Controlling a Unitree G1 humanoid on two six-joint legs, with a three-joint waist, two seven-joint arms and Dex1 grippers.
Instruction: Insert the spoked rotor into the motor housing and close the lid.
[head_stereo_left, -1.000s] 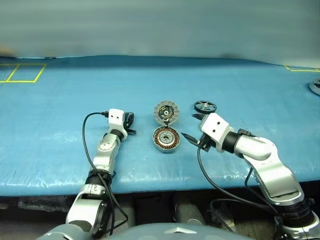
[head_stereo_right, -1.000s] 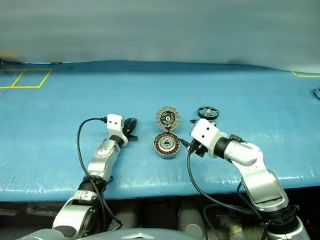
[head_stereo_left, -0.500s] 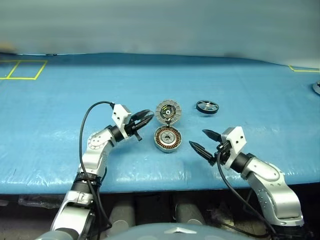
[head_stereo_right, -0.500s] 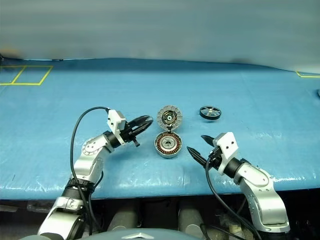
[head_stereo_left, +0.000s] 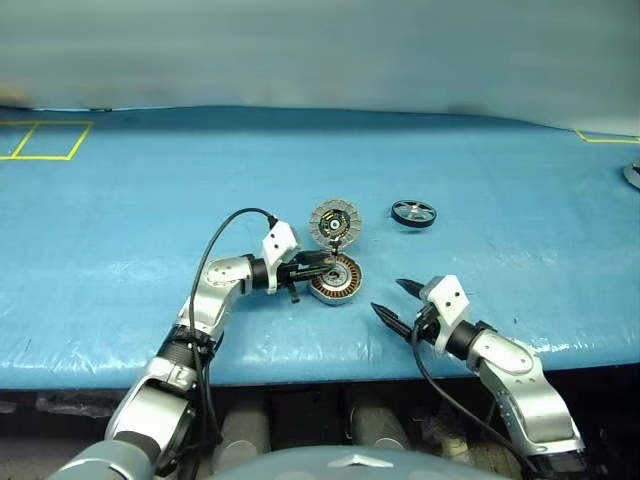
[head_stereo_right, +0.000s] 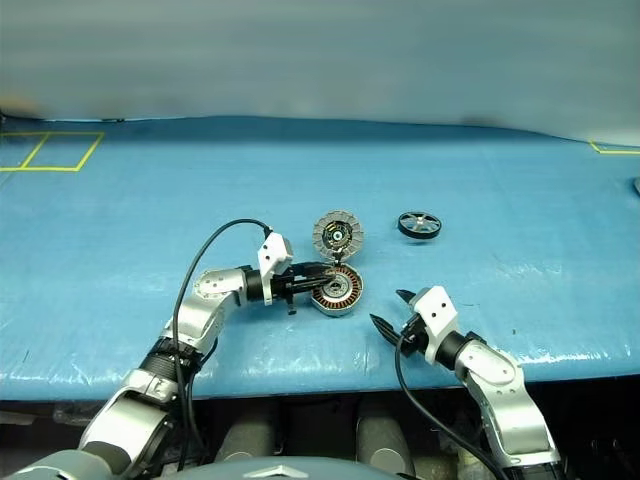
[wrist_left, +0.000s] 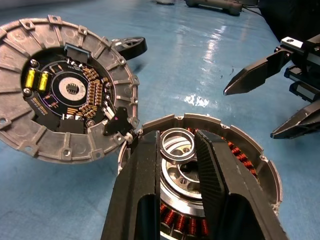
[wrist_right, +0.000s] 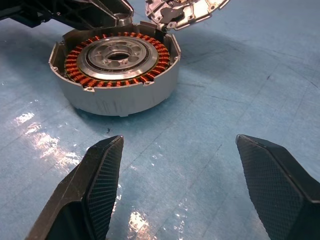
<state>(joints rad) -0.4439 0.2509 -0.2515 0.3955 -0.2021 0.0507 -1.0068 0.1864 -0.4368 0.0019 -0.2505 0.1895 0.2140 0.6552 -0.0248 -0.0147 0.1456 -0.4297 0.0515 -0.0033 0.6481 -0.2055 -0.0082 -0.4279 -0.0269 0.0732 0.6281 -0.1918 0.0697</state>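
The motor housing (head_stereo_left: 335, 279) lies on the blue table, its copper windings facing up. Its lid (head_stereo_left: 334, 221) stands open at the far rim, ribbed face and dark centre showing. The spoked rotor (head_stereo_left: 413, 213) lies flat, to the right and farther back. My left gripper (head_stereo_left: 322, 263) points right over the housing's left rim. In the left wrist view its fingers (wrist_left: 145, 180) stand a little apart, a small metal ring held between the tips above the housing's centre. My right gripper (head_stereo_left: 390, 298) hangs wide open, to the right of the housing and nearer the table's front edge, pointing at it.
The blue sheet covers the table (head_stereo_left: 150, 200), whose front edge runs just below both arms. Yellow tape marks a square (head_stereo_left: 45, 141) at the far left. A round metal object (head_stereo_left: 632, 172) sits at the far right edge.
My left gripper swung right from beside the housing until its fingers lay over the rim. My right gripper sank and drew back toward the front edge, staying open. The parts have not moved.
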